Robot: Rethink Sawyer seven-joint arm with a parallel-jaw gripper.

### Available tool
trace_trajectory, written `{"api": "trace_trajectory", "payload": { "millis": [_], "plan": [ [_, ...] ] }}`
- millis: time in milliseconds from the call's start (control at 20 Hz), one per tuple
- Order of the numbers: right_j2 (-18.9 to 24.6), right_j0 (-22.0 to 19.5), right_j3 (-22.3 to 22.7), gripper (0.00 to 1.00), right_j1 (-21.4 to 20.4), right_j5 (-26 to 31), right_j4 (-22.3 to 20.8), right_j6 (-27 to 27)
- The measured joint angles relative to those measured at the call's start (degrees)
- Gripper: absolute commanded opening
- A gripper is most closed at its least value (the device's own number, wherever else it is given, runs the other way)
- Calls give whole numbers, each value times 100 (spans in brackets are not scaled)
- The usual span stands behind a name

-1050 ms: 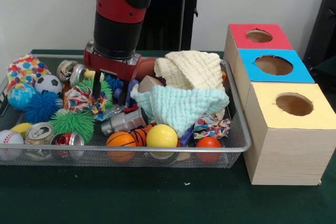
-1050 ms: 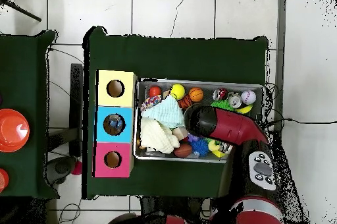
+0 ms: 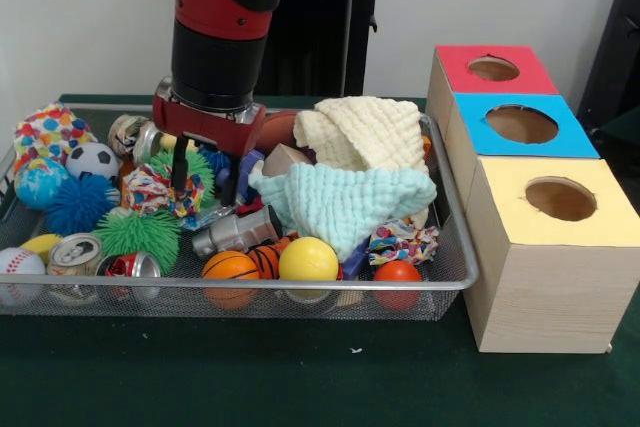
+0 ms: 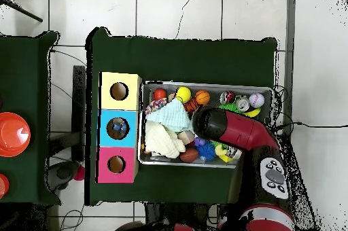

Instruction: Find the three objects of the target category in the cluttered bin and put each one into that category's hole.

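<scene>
The wire mesh bin (image 3: 455, 277) is full of toys and also shows in the overhead view (image 4: 204, 84). My gripper (image 3: 204, 179) is lowered into its left-middle part, with its fingers (image 3: 180, 173) apart and nothing between them. A crumpled greyish see-through bottle (image 3: 238, 230) lies on its side just in front of the gripper, apart from it. I cannot pick out any other bottle. The blue-surround hole (image 3: 521, 124) is the middle of three in the wooden box to the right. In the overhead view something pale lies inside the blue hole (image 4: 119, 128), and my arm (image 4: 228, 128) hides the gripper.
Cream (image 3: 365, 132) and mint (image 3: 345, 202) cloths cover the bin's right part. Drink cans (image 3: 76, 253) and balls (image 3: 308, 259) line the front. A green spiky ball (image 3: 138, 235) and a colourful rope toy (image 3: 150, 190) lie by the gripper. Red-surround (image 3: 493, 68) and yellow-surround (image 3: 561, 198) holes flank the blue one.
</scene>
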Motion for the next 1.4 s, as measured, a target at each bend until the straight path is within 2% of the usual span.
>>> {"api": "trace_trajectory", "payload": {
  "millis": [500, 1400],
  "plan": [
    [1, 130, 1, 100, -103, 189, 1, 0],
    [4, 104, 12, 100, -83, 193, 22, 0]
  ]
}}
